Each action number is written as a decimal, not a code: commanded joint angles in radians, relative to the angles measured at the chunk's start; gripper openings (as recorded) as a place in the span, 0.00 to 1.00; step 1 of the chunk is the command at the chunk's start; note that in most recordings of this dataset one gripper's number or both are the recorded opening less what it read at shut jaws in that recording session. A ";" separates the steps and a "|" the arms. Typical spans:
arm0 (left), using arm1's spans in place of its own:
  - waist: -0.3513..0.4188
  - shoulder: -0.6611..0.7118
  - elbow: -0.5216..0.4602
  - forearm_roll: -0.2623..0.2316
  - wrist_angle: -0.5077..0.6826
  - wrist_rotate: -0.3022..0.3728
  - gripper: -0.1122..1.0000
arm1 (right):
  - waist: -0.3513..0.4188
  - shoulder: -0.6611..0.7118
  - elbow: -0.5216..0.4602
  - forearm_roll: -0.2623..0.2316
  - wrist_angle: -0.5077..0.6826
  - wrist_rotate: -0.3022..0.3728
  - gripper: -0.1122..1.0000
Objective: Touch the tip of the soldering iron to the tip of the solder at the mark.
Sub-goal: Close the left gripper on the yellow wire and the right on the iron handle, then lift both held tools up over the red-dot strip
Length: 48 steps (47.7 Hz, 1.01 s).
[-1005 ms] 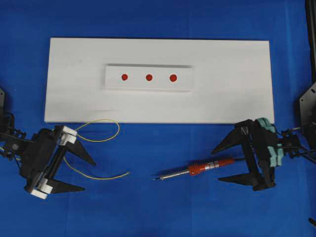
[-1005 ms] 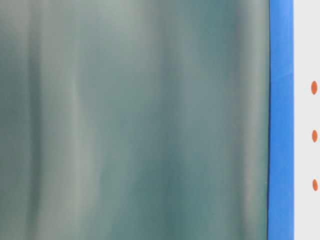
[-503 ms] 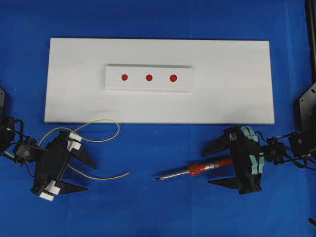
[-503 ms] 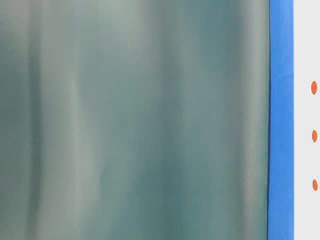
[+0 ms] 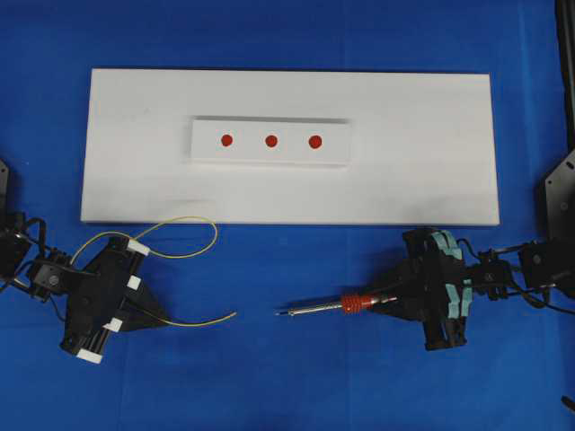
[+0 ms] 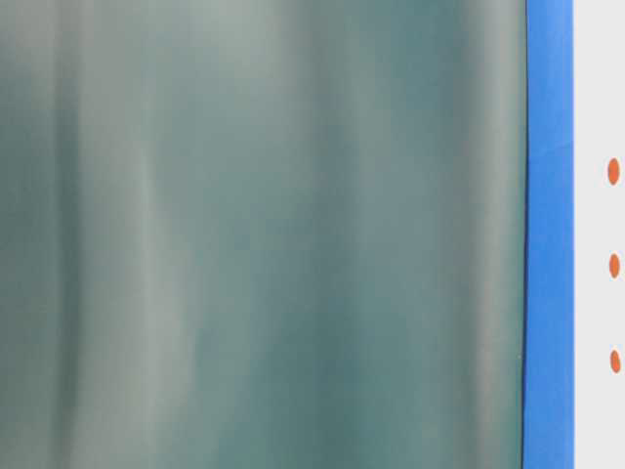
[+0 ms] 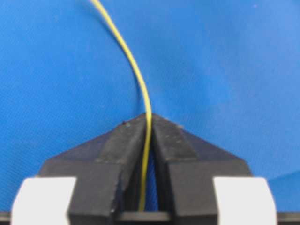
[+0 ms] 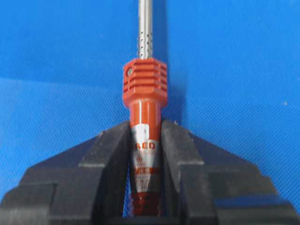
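Note:
The yellow solder (image 5: pixel 184 254) curls over the blue cloth at lower left, its free end pointing right. My left gripper (image 5: pixel 162 319) is shut on the solder; in the left wrist view the wire (image 7: pixel 136 70) runs up out of the pinched fingertips (image 7: pixel 148 118). The soldering iron (image 5: pixel 332 307) lies at lower right, tip pointing left. My right gripper (image 5: pixel 386 301) is shut on its red-orange handle (image 8: pixel 144 136), just behind the ribbed collar (image 8: pixel 145 82). Three red marks (image 5: pixel 270 141) sit in a row on a raised white strip.
A large white board (image 5: pixel 422 153) lies across the back of the blue cloth, carrying the strip with the marks. The table-level view is mostly filled by a blurred grey-green surface (image 6: pixel 264 234), with the board's edge and marks at the far right.
Both grippers moved inward and closed: the left onto the solder, the right onto the iron's handle. The iron shifted slightly.

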 commanded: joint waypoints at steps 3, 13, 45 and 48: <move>0.005 -0.008 -0.015 -0.002 0.005 0.000 0.11 | 0.002 -0.011 -0.011 0.002 -0.008 -0.002 0.16; 0.005 -0.025 -0.034 -0.003 0.043 -0.012 0.11 | 0.000 -0.014 -0.020 0.003 0.014 -0.002 0.16; 0.020 -0.331 -0.285 0.000 0.827 -0.129 0.11 | -0.146 -0.405 -0.133 -0.003 0.723 -0.023 0.16; 0.032 -0.347 -0.305 0.002 0.893 -0.129 0.11 | -0.161 -0.439 -0.153 -0.009 0.793 -0.032 0.16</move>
